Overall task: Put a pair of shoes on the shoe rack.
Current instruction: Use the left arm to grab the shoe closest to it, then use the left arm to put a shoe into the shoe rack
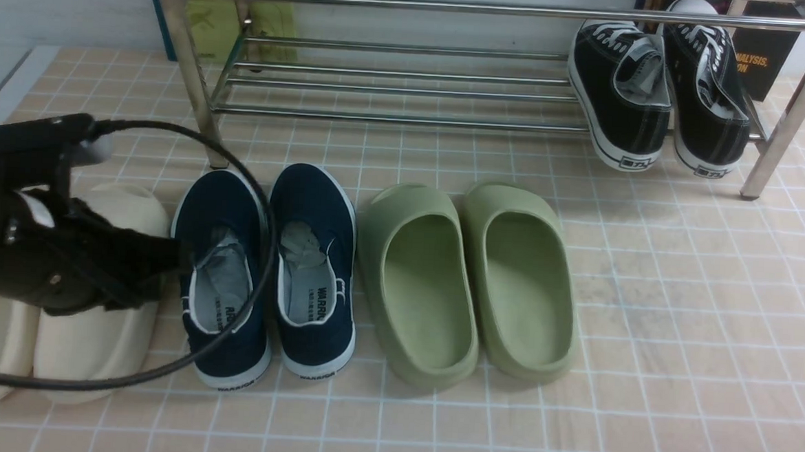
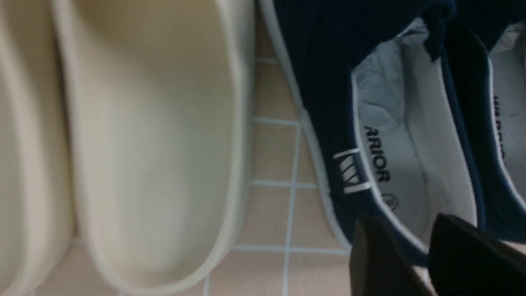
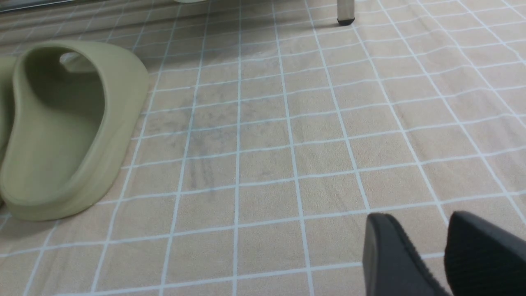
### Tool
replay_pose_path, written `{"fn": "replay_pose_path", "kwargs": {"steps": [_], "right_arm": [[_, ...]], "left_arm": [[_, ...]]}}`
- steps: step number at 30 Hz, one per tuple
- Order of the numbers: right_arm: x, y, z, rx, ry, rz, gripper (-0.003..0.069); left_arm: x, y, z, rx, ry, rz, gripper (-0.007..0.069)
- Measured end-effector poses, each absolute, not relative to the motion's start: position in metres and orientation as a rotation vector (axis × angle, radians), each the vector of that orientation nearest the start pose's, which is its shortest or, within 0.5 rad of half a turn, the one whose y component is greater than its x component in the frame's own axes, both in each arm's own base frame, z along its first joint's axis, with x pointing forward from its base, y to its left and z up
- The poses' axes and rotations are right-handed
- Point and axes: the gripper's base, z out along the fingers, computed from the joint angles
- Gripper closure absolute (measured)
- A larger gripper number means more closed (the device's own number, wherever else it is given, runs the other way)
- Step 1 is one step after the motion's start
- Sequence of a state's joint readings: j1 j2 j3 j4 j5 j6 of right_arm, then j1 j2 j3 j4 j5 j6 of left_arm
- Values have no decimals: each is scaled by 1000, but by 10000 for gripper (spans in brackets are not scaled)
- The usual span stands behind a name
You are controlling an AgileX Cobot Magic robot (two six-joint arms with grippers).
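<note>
Shoes: navy pair point(image 1: 314, 201) side by side on floor point(image 1: 681, 302), centre-left of front frame, not on rack point(image 1: 394, 119) yet.
Rack: top of frame, behind them; black sneakers point(image 1: 622, 106) take its right end, so left bars look the likely spot.
Left gripper point(image 2: 404, 222): jaws apart, nearing left shoe's point(image 1: 214, 202) collar, probably to lift by the rim.
Right gripper point(image 3: 417, 218): jaws apart over floor, nothing held.
Neighbours: cream slides point(image 1: 93, 347) just left, green slides point(image 1: 413, 282) just right; tight approach.

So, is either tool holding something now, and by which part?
Nothing is held. The left tool is open, nearing the collar of one navy shoe; the right tool is open over the floor.
</note>
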State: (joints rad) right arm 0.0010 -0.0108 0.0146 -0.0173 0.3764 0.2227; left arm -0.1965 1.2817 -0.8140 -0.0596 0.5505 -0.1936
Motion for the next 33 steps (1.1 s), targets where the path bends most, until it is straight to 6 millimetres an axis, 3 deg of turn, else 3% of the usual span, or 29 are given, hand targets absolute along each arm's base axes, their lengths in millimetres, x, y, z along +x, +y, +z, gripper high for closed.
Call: {"fn": "replay_pose_path", "kwargs": {"steps": [6,9,13,15,17,20,28,33], "right_arm": [[52,-1,175,196,1856,138,429],[52,-1,175,196,1856,138,426],[52,-1,175,196,1856,138,421],[52,-1,175,196,1856,138,421],[52,-1,175,196,1856,138,421],[52,-1,175,196,1856,138,421],[52,-1,175,196,1856,138,421],[52,-1,175,196,1856,138,421]], "left_arm": [[273,-67,228,58,2515,-167,141],[282,-68,208,38,2559,-146,145],[291,-70,189,-17,2585,-141,248],[295,-70,182,-59,2588,-150,349],[296,-70,181,-107,2583,-159,526],[293,-69,189,-121,2563,-164,580],[277,-64,242,-109,2429,-182,582],[283,-63,273,-48,2404,-126,585]]}}
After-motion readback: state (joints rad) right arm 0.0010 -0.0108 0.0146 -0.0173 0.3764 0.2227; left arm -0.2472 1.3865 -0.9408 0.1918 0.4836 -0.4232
